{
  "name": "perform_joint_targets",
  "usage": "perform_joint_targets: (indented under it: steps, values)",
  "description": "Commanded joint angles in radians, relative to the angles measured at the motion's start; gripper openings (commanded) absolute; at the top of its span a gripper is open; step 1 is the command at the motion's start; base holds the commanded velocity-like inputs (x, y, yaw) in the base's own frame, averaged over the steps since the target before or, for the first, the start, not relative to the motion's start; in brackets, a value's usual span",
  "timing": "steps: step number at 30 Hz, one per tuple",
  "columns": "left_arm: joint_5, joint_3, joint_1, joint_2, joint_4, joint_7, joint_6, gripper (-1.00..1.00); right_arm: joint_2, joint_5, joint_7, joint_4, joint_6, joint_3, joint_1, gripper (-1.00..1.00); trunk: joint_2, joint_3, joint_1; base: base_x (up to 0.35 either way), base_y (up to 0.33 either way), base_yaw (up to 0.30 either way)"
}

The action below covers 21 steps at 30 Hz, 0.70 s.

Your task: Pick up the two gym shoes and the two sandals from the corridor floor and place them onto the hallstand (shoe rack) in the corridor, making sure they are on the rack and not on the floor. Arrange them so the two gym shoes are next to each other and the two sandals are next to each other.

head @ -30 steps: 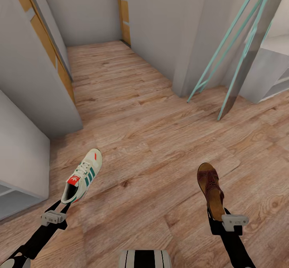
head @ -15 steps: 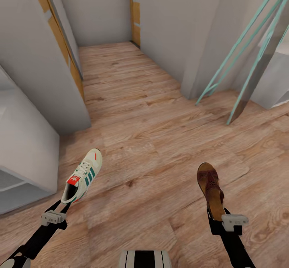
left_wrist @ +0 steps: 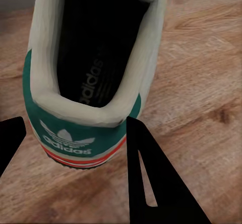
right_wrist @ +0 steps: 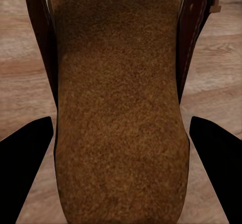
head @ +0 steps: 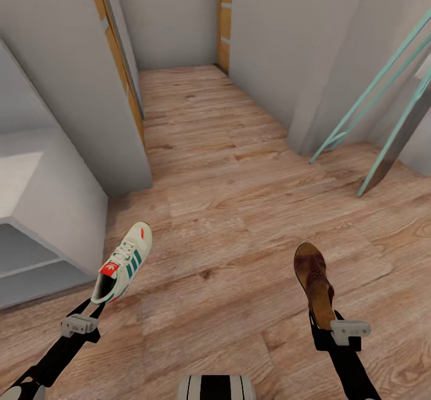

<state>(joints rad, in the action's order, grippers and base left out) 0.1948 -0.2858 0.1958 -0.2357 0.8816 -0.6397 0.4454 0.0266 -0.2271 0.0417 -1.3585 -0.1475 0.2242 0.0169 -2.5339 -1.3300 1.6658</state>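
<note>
One gym shoe (head: pixel 123 263), cream-white with green stripes and an orange-red tongue patch, hangs over the corridor floor (head: pixel 227 208) at the lower left. My left gripper (head: pixel 97 305) is shut on its heel; close up, the black fingers (left_wrist: pixel 146 173) flank the green heel of the gym shoe (left_wrist: pixel 85 73). My right gripper (head: pixel 321 323) is shut on the back end of a dark brown sandal (head: pixel 314 283). The tan footbed of that sandal (right_wrist: pixel 121 108) lies between the gripper's fingers (right_wrist: pixel 217 168). The pale grey hallstand (head: pixel 60 208) stands at the left edge with open shelves.
Grey walls with orange door frames (head: pixel 120 58) line the corridor running ahead. A teal leaning frame (head: pixel 383 94) stands at the right beside a wall corner. My base (head: pixel 215 386) shows at the bottom edge. Open floor lies between the arms and ahead.
The whole view has swung left, so the hallstand shows much more at the left and the teal frame has slid right. Both grippers keep their holds on the shoe and sandal.
</note>
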Motion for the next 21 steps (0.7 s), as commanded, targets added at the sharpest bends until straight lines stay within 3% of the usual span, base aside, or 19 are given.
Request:
perform_joint_targets:
  steps: [1,14,21]
  values:
    - [0.009,-0.001,0.001,0.000,-0.001,-0.009,-0.002,-1.00,0.001,-0.008,0.004,-0.001,-0.003,0.003,0.000,-1.00,0.000,0.000,0.000,0.000,0.000,0.030]
    - [0.009,0.000,0.001,0.001,-0.002,-0.009,-0.002,-1.00,0.001,-0.008,0.005,-0.001,-0.003,0.003,0.000,-1.00,0.000,0.000,0.000,-0.109,-0.133,0.008]
    - [0.009,-0.001,0.001,0.000,-0.002,-0.009,-0.002,-1.00,0.001,-0.008,0.005,-0.001,-0.003,0.003,0.000,-1.00,0.000,0.000,0.000,-0.034,-0.041,0.000]
